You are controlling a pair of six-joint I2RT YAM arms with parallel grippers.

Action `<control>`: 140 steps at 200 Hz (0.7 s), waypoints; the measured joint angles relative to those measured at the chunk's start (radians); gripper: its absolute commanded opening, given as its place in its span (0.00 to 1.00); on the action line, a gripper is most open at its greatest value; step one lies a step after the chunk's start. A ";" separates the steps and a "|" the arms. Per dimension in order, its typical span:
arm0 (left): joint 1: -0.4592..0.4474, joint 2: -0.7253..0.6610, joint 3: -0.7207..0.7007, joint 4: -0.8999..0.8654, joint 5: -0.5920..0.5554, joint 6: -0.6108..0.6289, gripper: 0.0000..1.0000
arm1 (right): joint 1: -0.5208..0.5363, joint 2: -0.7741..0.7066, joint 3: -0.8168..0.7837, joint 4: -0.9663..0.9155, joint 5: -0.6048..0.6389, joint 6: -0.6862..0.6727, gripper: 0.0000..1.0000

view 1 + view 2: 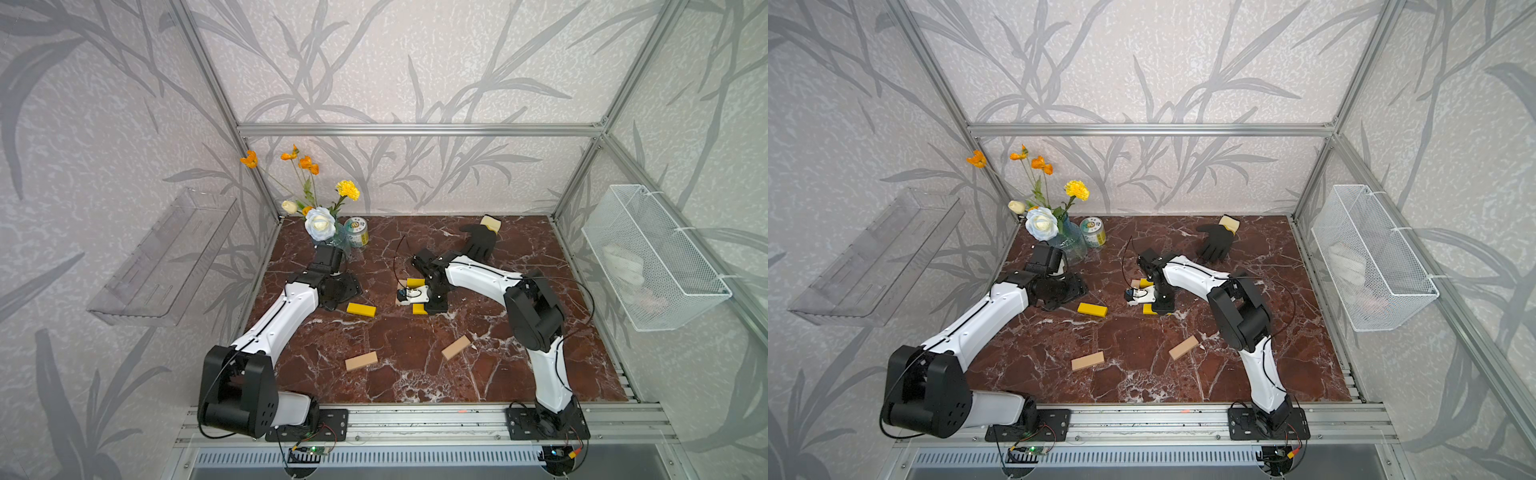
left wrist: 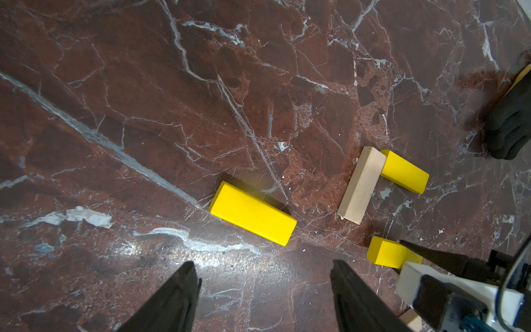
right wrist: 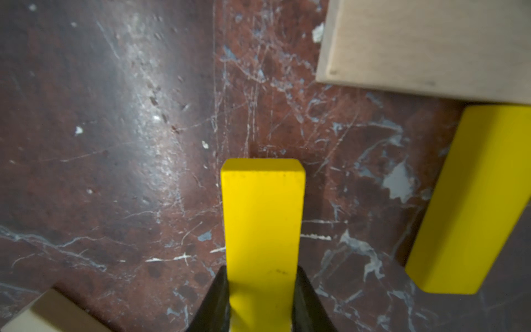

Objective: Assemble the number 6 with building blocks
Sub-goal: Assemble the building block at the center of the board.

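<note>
Right gripper [image 3: 261,271] is pinching the near end of the held yellow bar [image 3: 263,218], jaws narrowly parted around it. The bar's long axis is pointing straight out from the jaws, roughly parallel to the second yellow bar [image 3: 465,207] and stopping short of the pale wood bar [image 3: 425,46]. Left gripper [image 2: 264,267] is hovering wide open and empty (loose yellow bar [image 2: 253,213] lying just ahead). Only the top views are showing both spare wood bars [image 1: 361,360] [image 1: 456,347].

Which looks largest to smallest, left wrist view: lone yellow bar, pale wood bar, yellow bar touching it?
Lone yellow bar
Pale wood bar
Yellow bar touching it
Nearness to camera may skew this.
</note>
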 measured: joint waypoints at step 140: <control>0.002 -0.005 -0.028 -0.004 0.000 0.001 0.75 | 0.004 0.109 0.134 -0.030 0.002 0.045 0.00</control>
